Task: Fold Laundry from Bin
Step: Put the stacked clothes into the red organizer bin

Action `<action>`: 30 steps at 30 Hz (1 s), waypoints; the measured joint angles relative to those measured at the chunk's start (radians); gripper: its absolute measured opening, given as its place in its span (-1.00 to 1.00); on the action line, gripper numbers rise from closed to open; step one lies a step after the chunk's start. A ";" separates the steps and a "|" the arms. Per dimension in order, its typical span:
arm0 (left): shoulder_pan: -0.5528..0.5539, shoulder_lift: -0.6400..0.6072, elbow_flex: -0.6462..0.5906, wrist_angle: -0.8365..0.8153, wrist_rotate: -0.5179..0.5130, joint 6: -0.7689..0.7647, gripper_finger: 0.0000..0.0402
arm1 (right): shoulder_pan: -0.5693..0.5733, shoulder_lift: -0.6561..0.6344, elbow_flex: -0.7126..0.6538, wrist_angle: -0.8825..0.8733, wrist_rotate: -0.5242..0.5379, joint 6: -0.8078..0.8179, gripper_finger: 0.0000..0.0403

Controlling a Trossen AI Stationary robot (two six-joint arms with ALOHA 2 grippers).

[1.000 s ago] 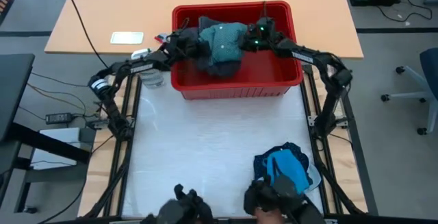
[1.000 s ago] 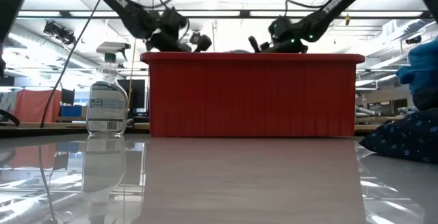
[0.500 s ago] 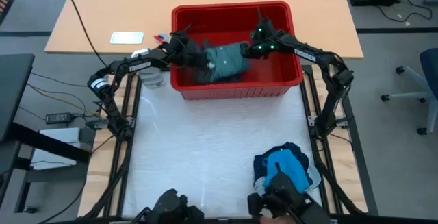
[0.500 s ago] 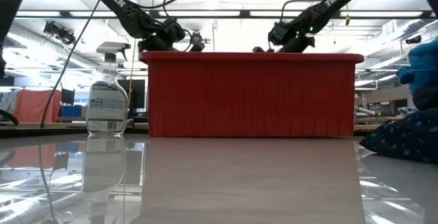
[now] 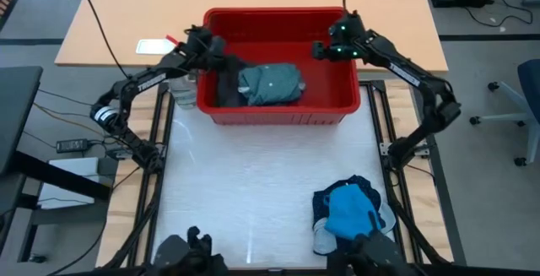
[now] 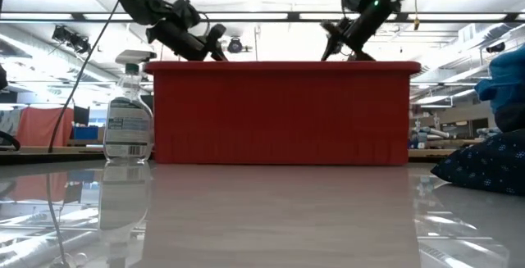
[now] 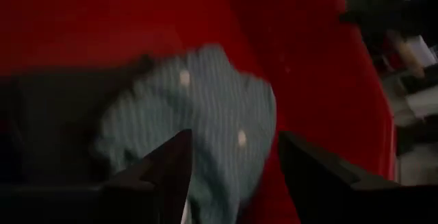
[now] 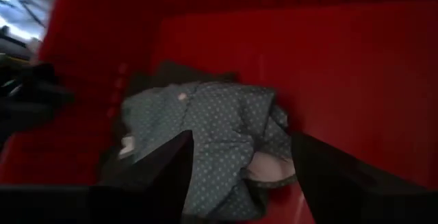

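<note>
Both hands have let go and lifted: left hand (image 5: 205,43) and right hand (image 5: 325,48) hover apart-fingered over the bin (image 5: 278,114); teal shirt (image 5: 270,83) lies inside.

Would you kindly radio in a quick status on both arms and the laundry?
Left end effector and right end effector open, empty, above bin. Teal dotted T-shirt lies inside on a dark piece. Nothing blocking.

1. The bin (image 5: 278,111) spans the far middle; its walls block level approach.
2. A spray bottle (image 6: 127,108) stands just left of it.
3. A garment pile (image 5: 350,213) fills the near right.
</note>
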 joint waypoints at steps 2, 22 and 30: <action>0.014 -0.005 0.008 0.031 -0.003 0.011 0.08 | 0.007 -0.031 0.000 -0.002 -0.009 0.001 0.24; -0.114 0.022 0.304 0.125 0.039 0.275 -0.04 | 0.369 -0.231 0.000 -0.293 0.000 -0.080 0.23; -0.359 0.022 0.308 0.096 -0.091 0.194 -0.10 | 0.580 -0.255 -0.094 -0.421 0.197 -0.109 0.23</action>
